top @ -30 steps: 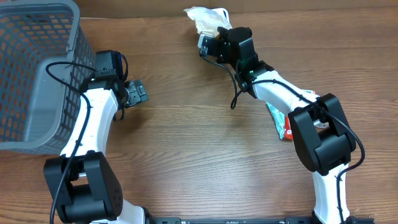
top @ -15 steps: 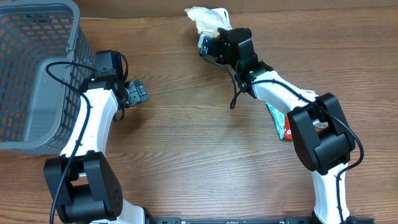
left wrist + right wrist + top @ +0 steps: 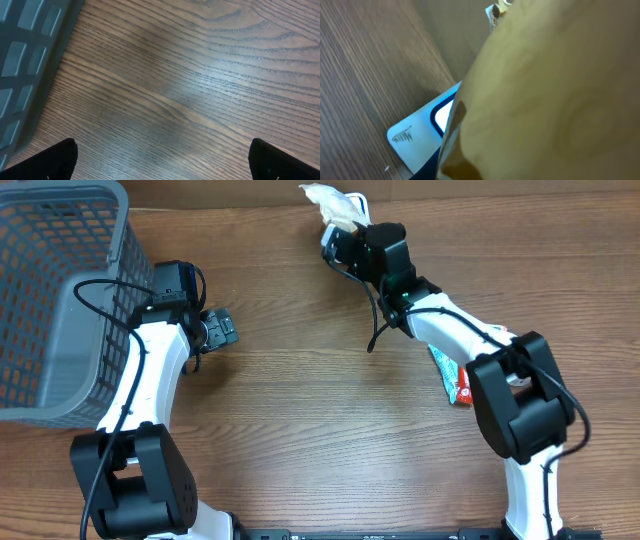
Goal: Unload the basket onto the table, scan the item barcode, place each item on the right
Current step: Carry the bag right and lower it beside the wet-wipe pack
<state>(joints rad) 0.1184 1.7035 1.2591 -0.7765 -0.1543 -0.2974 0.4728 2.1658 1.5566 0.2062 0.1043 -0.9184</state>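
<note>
Right tool (image 3: 338,237) clamps the pale packet (image 3: 332,202), jutting past its fingertips.

The table (image 3: 300,430) is grained wood with a soft sheen; the basket (image 3: 70,230) is matt grey plastic mesh; the packet (image 3: 335,205) looks like crinkled, smooth film.

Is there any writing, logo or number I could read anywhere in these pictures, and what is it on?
No text here is clear enough to quote.
White and blue pad: a small cursive logo near its corner, too blurred to read.
Colourful packet beside the right arm: red and teal print, too small to read.
Pale bag: no writing shows on it.
Basket and table: no text.
</note>
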